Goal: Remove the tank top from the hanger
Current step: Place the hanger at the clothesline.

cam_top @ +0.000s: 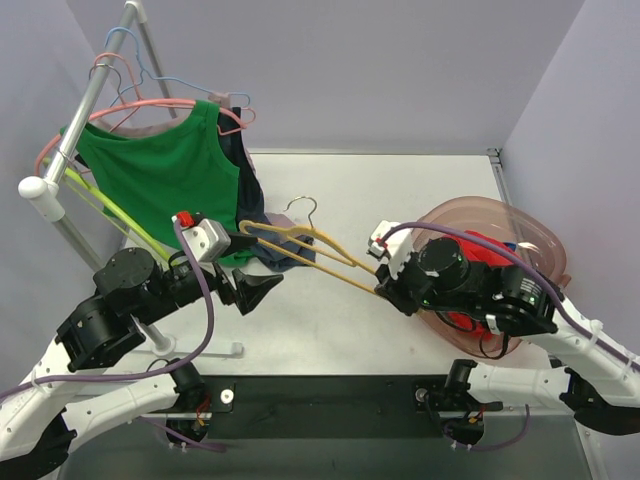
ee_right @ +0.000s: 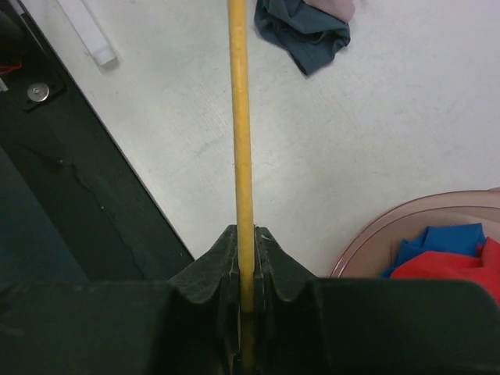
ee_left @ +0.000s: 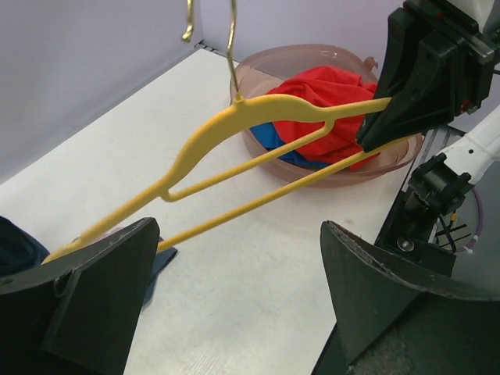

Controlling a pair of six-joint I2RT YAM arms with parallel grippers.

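A yellow hanger (cam_top: 320, 250) is held slanted well above the table, hook (cam_top: 300, 205) pointing away. My right gripper (cam_top: 385, 285) is shut on its right end; the right wrist view shows the bar (ee_right: 238, 117) pinched in my right gripper (ee_right: 246, 234). The navy tank top (cam_top: 280, 255) lies crumpled below the hanger's left end and shows in the right wrist view (ee_right: 308, 31). My left finger hides whether a strap is still round the hanger (ee_left: 258, 117). My left gripper (cam_top: 250, 290) is open and empty beside the cloth (ee_left: 16, 242); its wrist view shows the hanger in front of my left gripper (ee_left: 238, 234).
A pink basin (cam_top: 520, 225) with red and blue clothes stands at the right, also seen from the left wrist (ee_left: 328, 55). A clothes rack (cam_top: 45, 190) at the left carries a green tank top (cam_top: 160, 175) and several hangers. Its foot (ee_right: 90, 35) lies near the front edge.
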